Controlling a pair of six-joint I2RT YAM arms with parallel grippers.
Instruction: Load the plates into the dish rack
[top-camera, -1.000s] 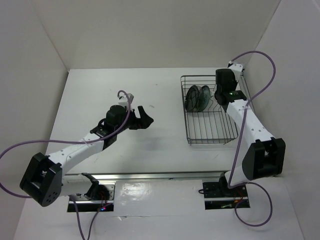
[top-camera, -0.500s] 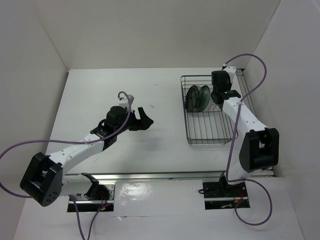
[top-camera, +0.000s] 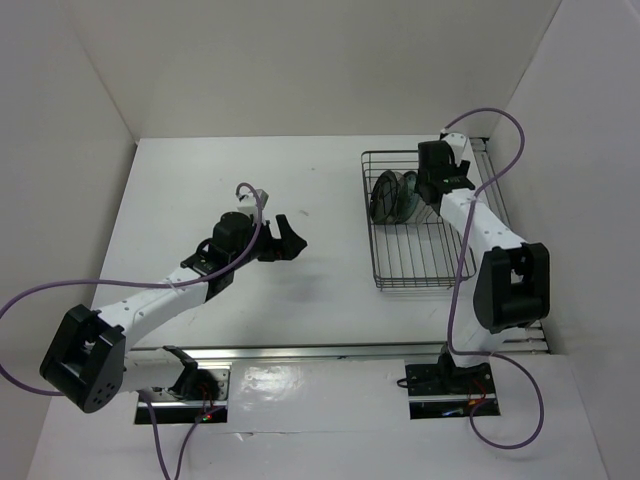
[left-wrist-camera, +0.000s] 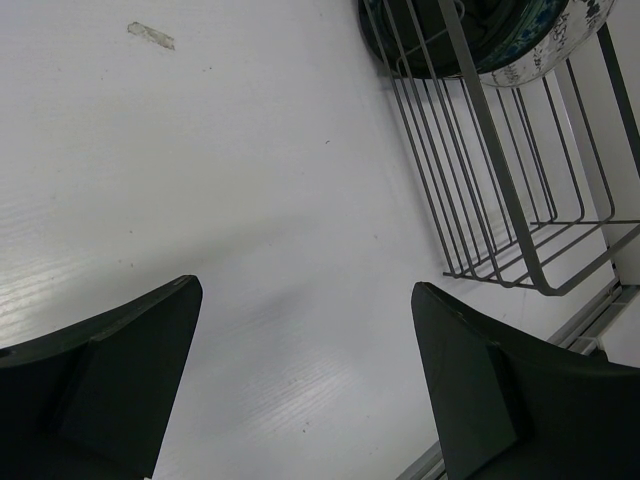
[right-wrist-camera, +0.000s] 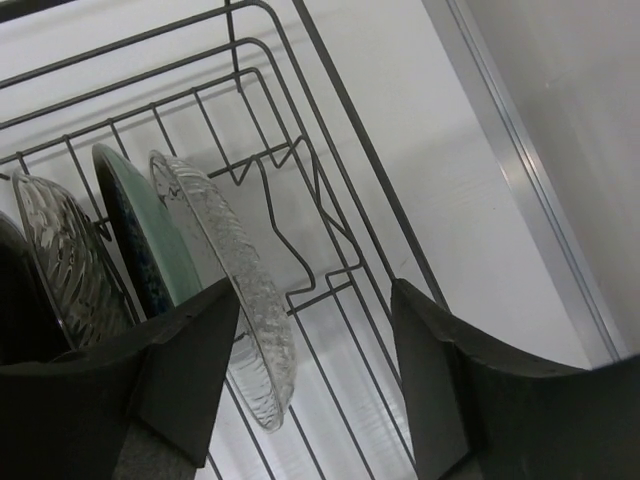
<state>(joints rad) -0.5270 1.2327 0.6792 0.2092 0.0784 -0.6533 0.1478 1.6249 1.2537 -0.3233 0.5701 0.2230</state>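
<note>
The dish rack (top-camera: 425, 286), a dark wire basket, stands at the table's back right. In the right wrist view several plates stand on edge between its dividers: a black plate (right-wrist-camera: 12, 310), a clear ribbed plate (right-wrist-camera: 60, 250), a blue-green plate (right-wrist-camera: 140, 240) and a clear speckled plate (right-wrist-camera: 225, 260). My right gripper (right-wrist-camera: 315, 340) hangs open over the rack (right-wrist-camera: 330, 130). The speckled plate's rim sits just inside its left finger (right-wrist-camera: 180, 370). My left gripper (top-camera: 293, 235) is open and holds nothing, low over the bare table left of the rack (left-wrist-camera: 500, 200).
A metal rail (right-wrist-camera: 530, 170) runs along the table's right edge beside the rack, with the white side wall just beyond it. A small tape mark (left-wrist-camera: 150, 35) lies on the table. White walls close the back and left sides.
My right gripper has opened and let go of the clear speckled plate, which now stands in the rack. The right arm has shifted slightly left. The left arm has not moved.
</note>
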